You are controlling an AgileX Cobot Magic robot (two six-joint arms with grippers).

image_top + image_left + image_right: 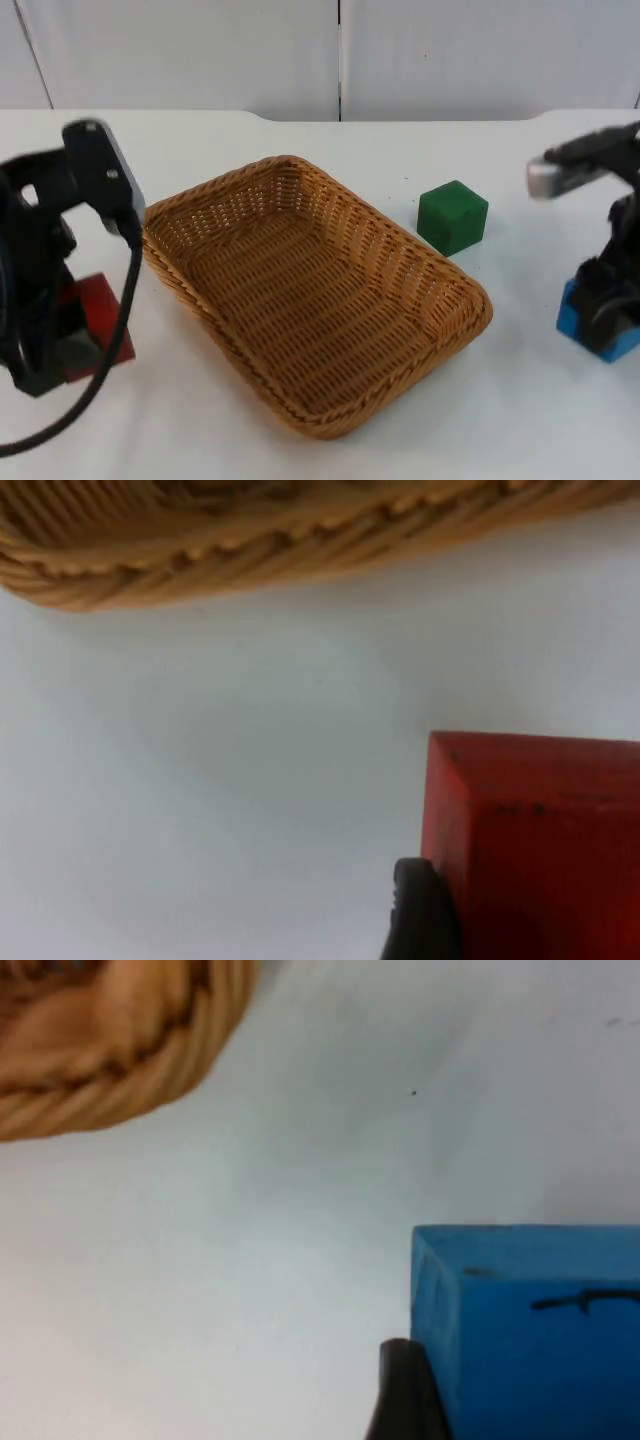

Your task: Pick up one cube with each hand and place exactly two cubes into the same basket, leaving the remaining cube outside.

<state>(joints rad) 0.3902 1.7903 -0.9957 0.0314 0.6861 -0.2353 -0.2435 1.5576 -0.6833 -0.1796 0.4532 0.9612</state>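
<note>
The woven basket (pixel 468 296) lies empty in the middle of the table. A red cube (pixel 101 306) is held above the table to its left, and my left gripper (pixel 72 342) is over it, shut on the red cube (pixel 540 850) with one black fingertip (pixel 420 915) pressed to its side. A blue cube (pixel 574 318) is held above the table at the right, and my right gripper (pixel 606 308) is shut on this blue cube (pixel 530 1330), a fingertip (pixel 400 1392) against its side. A green cube (pixel 453 216) stands free beside the basket's far right rim.
The basket's rim (pixel 250 540) lies a short way from the red cube, with bare white table between. The basket's corner (pixel 110 1060) is likewise a little off the blue cube. The grey partition wall (pixel 340 50) closes the table's far edge.
</note>
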